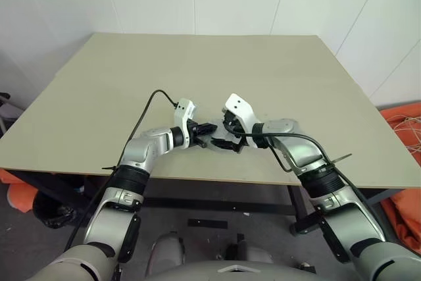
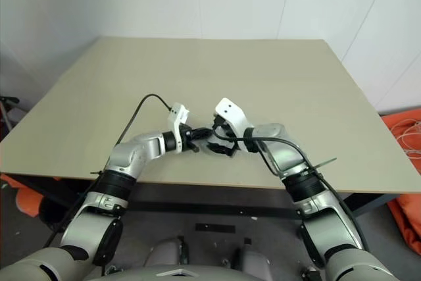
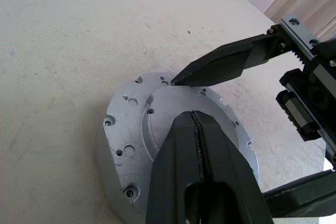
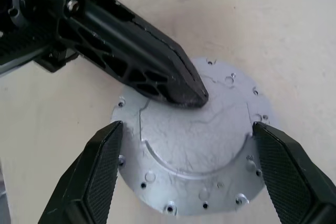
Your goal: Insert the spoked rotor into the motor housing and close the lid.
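A round grey metal motor housing [image 3: 128,129] sits on the table near its front edge. The lid [image 4: 199,145] lies flat on top of it, a plain grey face with small holes round the rim. The spoked rotor is hidden. My left gripper [image 3: 193,115] is shut, holding nothing, and its joined tips rest on the middle of the lid. My right gripper [image 4: 186,126] is open. Its fingers [image 4: 100,171] stand on either side of the lid, apart from its rim. Both grippers meet over the unit, the left gripper [image 1: 209,127] beside the right gripper [image 1: 227,137].
The beige table [image 1: 263,70] stretches away bare behind the grippers, and its front edge [image 1: 217,179] lies just below them. A black cable [image 1: 148,106] loops over my left arm. An orange object [image 1: 402,129] lies beyond the table's right edge.
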Controlling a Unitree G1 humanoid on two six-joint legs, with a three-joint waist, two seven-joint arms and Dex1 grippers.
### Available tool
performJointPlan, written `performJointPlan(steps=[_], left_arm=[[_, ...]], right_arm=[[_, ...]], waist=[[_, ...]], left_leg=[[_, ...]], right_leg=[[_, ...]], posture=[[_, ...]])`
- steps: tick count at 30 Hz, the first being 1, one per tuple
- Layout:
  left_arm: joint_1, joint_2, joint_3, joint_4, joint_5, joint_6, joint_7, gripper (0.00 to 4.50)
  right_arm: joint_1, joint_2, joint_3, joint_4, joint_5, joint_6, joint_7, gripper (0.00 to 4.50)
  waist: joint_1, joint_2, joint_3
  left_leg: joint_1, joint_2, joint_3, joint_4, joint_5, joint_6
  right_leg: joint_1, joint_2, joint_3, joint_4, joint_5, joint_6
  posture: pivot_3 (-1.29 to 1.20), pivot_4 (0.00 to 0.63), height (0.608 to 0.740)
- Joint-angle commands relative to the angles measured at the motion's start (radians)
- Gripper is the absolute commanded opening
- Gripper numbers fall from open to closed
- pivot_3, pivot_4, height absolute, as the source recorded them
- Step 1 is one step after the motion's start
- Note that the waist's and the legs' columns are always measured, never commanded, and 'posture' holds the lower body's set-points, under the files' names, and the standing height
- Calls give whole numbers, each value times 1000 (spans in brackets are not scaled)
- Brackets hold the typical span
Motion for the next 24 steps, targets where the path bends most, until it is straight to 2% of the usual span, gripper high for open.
performJointPlan(steps=[1, 7, 10, 13, 14, 17, 21, 24], left_arm=[[-1, 0, -5, -1, 10, 13, 10, 0], [4, -7, -8, -7, 8, 15, 9, 0], [6, -8, -8, -9, 8, 17, 7, 0], [5, -8, -9, -9, 8, 17, 4, 0], [4, -7, -9, -8, 8, 17, 2, 0], [4, -6, -8, -6, 9, 16, 0, 0], [6, -5, -10, -12, 8, 20, -2, 0], [6, -5, -11, -13, 8, 22, -3, 0]], right_arm=[[26, -60, -39, -81, 30, 29, 35, 4488], [49, -147, -110, -157, 95, 70, 80, 4488], [38, -146, -182, -168, 167, 172, 66, 4488], [-17, -68, -343, -145, 295, 480, -14, 4488], [-42, -32, -400, -132, 324, 576, -48, 4488], [-125, 115, -596, -73, 329, 868, -171, 4488], [-152, 230, -722, 19, 384, 943, -325, 4488], [-149, 258, -755, 81, 441, 943, -423, 4488]], waist=[[3, 0, 0], [4, 0, 0], [4, 0, 0], [4, 0, 0], [4, 1, 0], [2, 1, 0], [9, 1, 0], [12, 1, 0]], left_leg=[[0, 0, 0, 0, 0, 0], [-2, 0, 0, 0, 0, 0], [-2, 0, 0, 0, 0, 1], [-2, 0, 0, 0, 0, 1], [-2, 0, 0, 0, 0, 1], [-2, 0, 0, 0, 0, 0], [-2, 0, 0, -1, 1, -2], [-3, -1, 0, -2, 2, -3]], right_leg=[[0, 0, 0, 0, 0, 0], [-1, 0, 0, 0, 0, 0], [-1, 0, 0, 0, 0, 0], [-1, 0, 0, 0, 1, -1], [-2, 0, 0, 0, 3, -6], [-2, 0, 0, 0, 4, -6], [-2, 0, 0, 0, 3, -7], [-4, 0, 0, 0, 3, -7]], posture=[[0, 0, 740], [0, 0, 740], [0, 0, 740], [0, 0, 740], [0, 0, 740], [0, 0, 740], [0, 0, 740], [0, 0, 740]])
